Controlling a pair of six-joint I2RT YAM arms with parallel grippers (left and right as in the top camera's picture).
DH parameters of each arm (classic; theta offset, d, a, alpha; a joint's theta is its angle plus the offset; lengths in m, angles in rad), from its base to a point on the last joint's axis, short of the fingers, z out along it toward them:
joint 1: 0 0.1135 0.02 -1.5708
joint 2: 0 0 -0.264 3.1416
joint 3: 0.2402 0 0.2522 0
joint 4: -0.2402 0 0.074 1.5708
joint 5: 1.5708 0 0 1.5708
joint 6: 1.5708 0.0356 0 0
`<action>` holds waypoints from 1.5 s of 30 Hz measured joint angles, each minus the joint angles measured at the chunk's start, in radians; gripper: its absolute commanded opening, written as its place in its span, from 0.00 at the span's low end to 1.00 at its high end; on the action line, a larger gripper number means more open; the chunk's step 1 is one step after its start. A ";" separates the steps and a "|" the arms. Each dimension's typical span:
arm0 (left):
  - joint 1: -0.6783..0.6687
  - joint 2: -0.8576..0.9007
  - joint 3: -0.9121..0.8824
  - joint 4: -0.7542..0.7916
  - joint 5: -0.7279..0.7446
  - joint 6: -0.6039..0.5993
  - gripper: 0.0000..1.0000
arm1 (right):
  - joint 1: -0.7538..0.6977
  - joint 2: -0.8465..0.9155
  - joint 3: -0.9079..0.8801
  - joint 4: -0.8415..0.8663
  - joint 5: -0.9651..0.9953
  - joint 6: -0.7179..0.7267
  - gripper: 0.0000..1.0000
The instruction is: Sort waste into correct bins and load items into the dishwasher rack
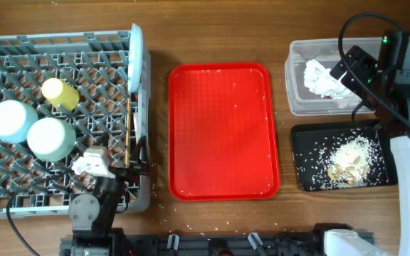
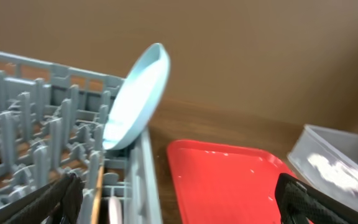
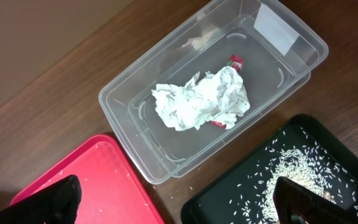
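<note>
The grey dishwasher rack (image 1: 20,192) at the left holds a yellow cup (image 1: 60,93), a pale blue bowl (image 1: 11,121) and a pale green bowl (image 1: 50,139). A pale blue plate (image 1: 135,57) stands on edge at its right wall and also shows in the left wrist view (image 2: 135,99). Wooden chopsticks (image 2: 97,186) and a white fork (image 2: 114,211) lie by that wall. My left gripper (image 2: 179,205) is open and empty, straddling the wall. The napkin (image 3: 201,99) lies in the clear tub (image 3: 129,118). Rice and beige scraps (image 1: 347,163) lie in the black tray (image 1: 305,135). My right gripper (image 3: 176,202) is open and empty above the tub.
A red serving tray (image 1: 223,128) with scattered rice crumbs lies between the rack and the bins. A few crumbs lie on the wooden table (image 1: 212,35) near the front edge. The right arm and its cables hang over the tub's right side.
</note>
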 measured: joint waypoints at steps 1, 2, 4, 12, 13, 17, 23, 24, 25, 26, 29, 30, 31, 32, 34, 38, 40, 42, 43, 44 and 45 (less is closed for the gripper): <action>-0.002 -0.001 -0.001 -0.003 -0.027 -0.014 1.00 | 0.000 0.000 0.000 0.000 0.000 0.000 1.00; -0.005 -0.003 -0.001 -0.011 -0.053 -0.021 1.00 | 0.000 0.000 0.000 0.000 0.000 0.000 1.00; -0.005 -0.003 -0.002 -0.048 -0.081 -0.025 1.00 | 0.000 0.000 0.000 0.000 0.000 0.000 1.00; -0.005 -0.003 -0.002 -0.049 -0.104 0.011 1.00 | 0.000 0.000 0.000 0.000 0.000 0.000 1.00; -0.005 -0.003 -0.002 -0.049 -0.104 0.012 1.00 | 0.000 0.000 0.000 0.000 0.000 0.000 1.00; -0.005 -0.003 -0.002 -0.049 -0.104 0.014 1.00 | 0.000 0.000 0.000 0.000 0.000 0.000 1.00; -0.005 -0.003 -0.002 -0.049 -0.110 0.014 1.00 | 0.000 0.000 0.000 0.000 0.000 0.000 1.00; -0.005 -0.003 -0.002 -0.049 -0.110 0.014 1.00 | 0.000 0.000 0.000 0.000 0.000 0.000 1.00; -0.005 -0.003 -0.002 -0.049 -0.110 0.014 1.00 | 0.000 0.000 0.000 0.000 0.000 0.000 1.00; -0.005 -0.003 -0.002 -0.049 -0.110 0.014 1.00 | 0.000 0.000 0.000 0.000 0.000 0.000 1.00; -0.005 -0.003 -0.002 -0.049 -0.110 0.014 1.00 | 0.000 0.000 0.000 0.000 0.000 0.000 1.00; -0.005 -0.003 -0.002 -0.049 -0.110 0.014 1.00 | 0.000 0.002 0.000 0.000 0.000 0.000 1.00; -0.005 -0.003 -0.002 -0.049 -0.110 0.014 1.00 | 0.000 0.003 0.000 0.000 0.000 0.000 1.00; -0.005 -0.003 -0.002 -0.049 -0.110 0.014 1.00 | 0.000 0.002 0.000 0.000 0.001 -0.001 1.00; -0.005 -0.003 -0.002 -0.049 -0.110 0.014 1.00 | 0.000 -0.003 0.000 0.000 0.017 -0.002 1.00; -0.005 -0.003 -0.002 -0.049 -0.110 0.014 1.00 | 0.000 -0.134 -0.072 0.077 0.013 -0.009 1.00; -0.005 -0.004 -0.002 -0.050 -0.110 0.014 1.00 | 0.000 -0.244 -0.208 0.239 -0.010 -0.029 1.00; -0.005 -0.004 -0.003 -0.050 -0.110 0.014 1.00 | 0.000 -0.394 -0.446 0.459 -0.061 -0.071 1.00; -0.005 -0.003 -0.003 -0.050 -0.110 0.014 1.00 | -0.001 -0.468 -0.586 0.592 -0.100 -0.097 1.00; -0.005 -0.004 -0.003 -0.050 -0.110 0.014 1.00 | -0.001 -0.523 -0.699 0.715 -0.137 -0.117 1.00; -0.005 -0.003 -0.003 -0.050 -0.110 0.014 1.00 | -0.001 -0.579 -0.802 0.808 -0.166 -0.129 1.00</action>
